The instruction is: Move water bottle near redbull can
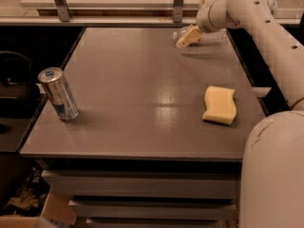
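Observation:
The water bottle (212,35), clear plastic, lies on its side at the far right of the grey table (142,80). My gripper (188,37) reaches in from the right and sits at the bottle's left part, covering some of it. The redbull can (59,94), silver with blue panels, stands upright near the table's left edge, far from the bottle and the gripper.
A yellow sponge (219,105) lies on the right side of the table, between the bottle and the front edge. My arm (270,37) runs along the right edge. A rail with metal posts (179,1) runs behind the table.

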Tool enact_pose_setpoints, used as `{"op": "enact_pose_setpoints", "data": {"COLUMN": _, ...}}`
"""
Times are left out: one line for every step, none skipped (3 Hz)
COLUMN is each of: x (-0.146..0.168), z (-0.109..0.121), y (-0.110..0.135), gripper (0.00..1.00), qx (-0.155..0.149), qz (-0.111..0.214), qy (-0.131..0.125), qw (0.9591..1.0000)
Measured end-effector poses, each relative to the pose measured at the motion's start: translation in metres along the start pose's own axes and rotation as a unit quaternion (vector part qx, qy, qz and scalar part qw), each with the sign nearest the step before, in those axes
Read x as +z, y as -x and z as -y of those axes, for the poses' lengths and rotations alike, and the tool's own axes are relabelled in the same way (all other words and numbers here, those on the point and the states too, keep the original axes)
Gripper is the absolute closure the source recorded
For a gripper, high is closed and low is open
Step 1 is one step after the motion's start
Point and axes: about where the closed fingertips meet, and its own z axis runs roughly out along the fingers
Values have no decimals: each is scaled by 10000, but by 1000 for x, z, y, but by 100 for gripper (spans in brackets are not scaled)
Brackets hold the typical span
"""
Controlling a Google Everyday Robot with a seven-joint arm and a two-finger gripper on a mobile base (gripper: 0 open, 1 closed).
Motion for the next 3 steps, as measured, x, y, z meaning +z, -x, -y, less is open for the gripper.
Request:
{"op": "enact_pose_setpoints", "data": {"x": 4, "z": -2, "y": 0, "gripper": 0, "qx": 150, "qz": 33, "qy": -26, "qw": 9999}}
{"op": "enact_pose_setpoints", "data": {"x": 6, "z": -6, "y": -5, "gripper": 0, "qx": 267, "qz": -3, "qy": 5, "qw": 9996}}
{"op": "enact_pose_setpoints", "data": {"x": 7, "z": -9, "y": -12, "gripper": 17, "qx": 401, "qz": -62, "qy": 47, "qw": 9992}}
